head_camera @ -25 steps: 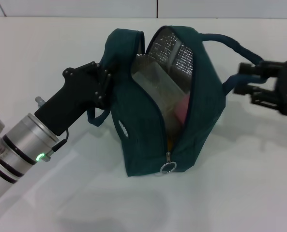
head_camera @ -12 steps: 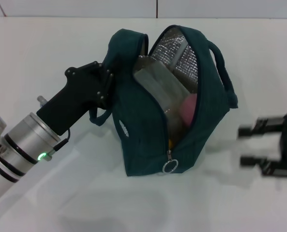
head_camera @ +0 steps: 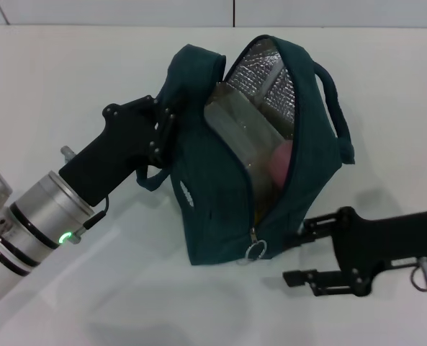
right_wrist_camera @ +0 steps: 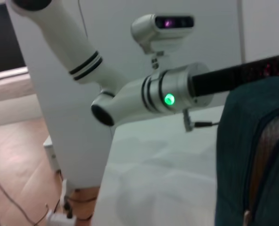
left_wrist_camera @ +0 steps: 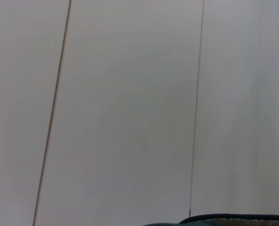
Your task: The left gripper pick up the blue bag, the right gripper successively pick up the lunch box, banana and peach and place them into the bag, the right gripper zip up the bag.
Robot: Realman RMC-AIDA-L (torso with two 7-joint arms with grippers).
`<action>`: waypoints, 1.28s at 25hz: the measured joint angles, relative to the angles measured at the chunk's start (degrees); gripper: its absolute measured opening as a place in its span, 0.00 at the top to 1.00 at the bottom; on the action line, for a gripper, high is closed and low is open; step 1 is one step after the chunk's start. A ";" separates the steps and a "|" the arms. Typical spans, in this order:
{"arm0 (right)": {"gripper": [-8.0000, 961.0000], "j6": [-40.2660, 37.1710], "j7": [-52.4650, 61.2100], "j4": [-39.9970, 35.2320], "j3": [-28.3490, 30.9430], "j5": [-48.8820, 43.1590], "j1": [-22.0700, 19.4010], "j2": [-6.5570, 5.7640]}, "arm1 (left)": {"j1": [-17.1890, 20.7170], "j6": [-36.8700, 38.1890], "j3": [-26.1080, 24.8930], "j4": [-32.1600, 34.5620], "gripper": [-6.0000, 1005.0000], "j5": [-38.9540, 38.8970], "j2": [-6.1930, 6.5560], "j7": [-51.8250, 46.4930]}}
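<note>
I've got the blue bag [head_camera: 220, 180] standing on the white table [head_camera: 69, 79], mouth gaping open toward me, silver foil lining showing at the top. My left gripper [head_camera: 163, 133] is on the bag's left side, up by a handle, its black claw pressed into the fabric there — clamped on it, as far as the head view lets me judge. The green light on that arm's silver cylinder glows.

Inside the bag I can make out the clear lunch box [head_camera: 238, 133] tilted against the lining and the pink peach [head_camera: 279, 162] tucked just below it, against the right wall. The banana I can't pick out for certain.

My right gripper [head_camera: 299, 252] is low at the bag's bottom right corner, fingers spread with a clear gap between them, tips just beside the zipper's ring pull [head_camera: 255, 249] — near it, not closed on it. The zipper runs open up the bag's front edge.
</note>
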 joint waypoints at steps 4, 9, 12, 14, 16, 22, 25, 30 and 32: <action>0.46 3.86 0.11 1.12 -3.73 2.54 0.82 0.09 | -0.12 0.08 0.00 -0.44 0.96 0.43 0.00 0.00; 0.46 10.59 3.10 0.98 -12.92 7.33 1.85 0.17 | -0.04 0.23 0.00 -0.44 0.96 0.61 0.00 0.01; 0.46 11.63 3.21 1.29 -15.30 8.49 2.58 0.17 | 0.00 0.36 0.00 -0.44 0.96 0.69 0.00 0.02; 0.46 13.00 3.22 1.60 -17.65 10.64 2.86 0.19 | -0.01 0.38 0.03 -0.44 0.96 0.78 0.00 0.03; 0.47 15.09 3.18 1.67 -20.67 13.44 2.90 0.20 | 0.10 0.43 0.06 -0.43 0.96 0.82 0.00 0.03; 0.49 18.58 2.76 0.92 -29.66 19.23 3.85 0.22 | 0.34 0.49 0.08 -0.42 0.96 0.82 0.00 0.03; 0.50 18.76 2.63 0.68 -30.82 19.89 4.06 0.21 | 0.32 0.49 0.09 -0.39 0.96 0.82 0.00 0.03; 0.51 18.94 2.49 0.45 -29.70 20.12 3.70 0.10 | 0.37 0.47 0.09 -0.36 0.96 0.81 0.00 0.03; 0.52 19.53 2.49 0.53 -29.09 20.20 3.65 0.07 | 0.39 0.47 0.09 -0.35 0.96 0.80 0.00 0.03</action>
